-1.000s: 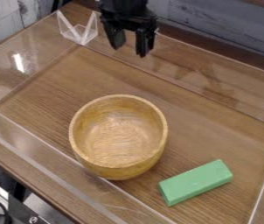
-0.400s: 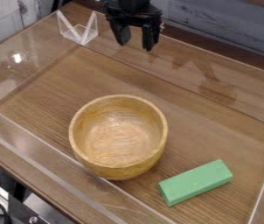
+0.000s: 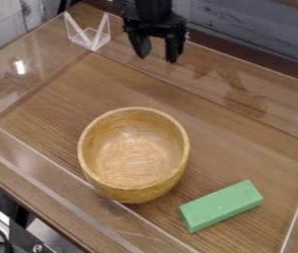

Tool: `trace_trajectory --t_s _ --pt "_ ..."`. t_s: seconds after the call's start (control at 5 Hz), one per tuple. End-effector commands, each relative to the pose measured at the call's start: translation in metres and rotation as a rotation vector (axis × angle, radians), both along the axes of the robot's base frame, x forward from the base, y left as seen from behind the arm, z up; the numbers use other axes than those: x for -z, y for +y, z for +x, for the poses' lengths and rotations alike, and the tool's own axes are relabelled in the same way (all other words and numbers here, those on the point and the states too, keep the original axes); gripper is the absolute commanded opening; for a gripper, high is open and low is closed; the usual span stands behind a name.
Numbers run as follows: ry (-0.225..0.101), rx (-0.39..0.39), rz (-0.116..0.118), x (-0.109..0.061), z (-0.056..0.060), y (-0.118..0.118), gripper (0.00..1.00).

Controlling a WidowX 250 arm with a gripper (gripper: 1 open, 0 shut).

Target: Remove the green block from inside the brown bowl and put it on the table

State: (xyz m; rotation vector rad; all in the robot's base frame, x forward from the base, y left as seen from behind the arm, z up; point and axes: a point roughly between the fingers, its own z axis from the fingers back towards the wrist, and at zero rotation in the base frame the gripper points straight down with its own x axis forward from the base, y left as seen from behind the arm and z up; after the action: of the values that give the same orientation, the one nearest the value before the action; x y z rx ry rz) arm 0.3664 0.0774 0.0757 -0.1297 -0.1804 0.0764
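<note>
The green block (image 3: 222, 206) lies flat on the table (image 3: 231, 119) at the front right, outside the brown bowl (image 3: 134, 153) and just right of it. The bowl sits left of centre with its pale inside showing nothing in it. My gripper (image 3: 156, 46) hangs at the back of the table, well behind the bowl and far from the block. Its dark fingers (image 3: 175, 47) point down, spread apart, with nothing between them.
Low clear acrylic walls (image 3: 34, 168) run around the tabletop. A clear angled piece (image 3: 89, 32) stands at the back left, close to the gripper. A grey plank wall (image 3: 251, 25) is behind the table.
The gripper has shifted slightly within the back area, ending a little to the right and turned slightly. Bowl and block have not moved.
</note>
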Motion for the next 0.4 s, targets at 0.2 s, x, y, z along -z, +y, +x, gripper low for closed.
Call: trace_trajectory --t_s 0.2 --pt "-0.121 -0.010 0.006 -0.0286 0.0061 -0.0047 1.00"
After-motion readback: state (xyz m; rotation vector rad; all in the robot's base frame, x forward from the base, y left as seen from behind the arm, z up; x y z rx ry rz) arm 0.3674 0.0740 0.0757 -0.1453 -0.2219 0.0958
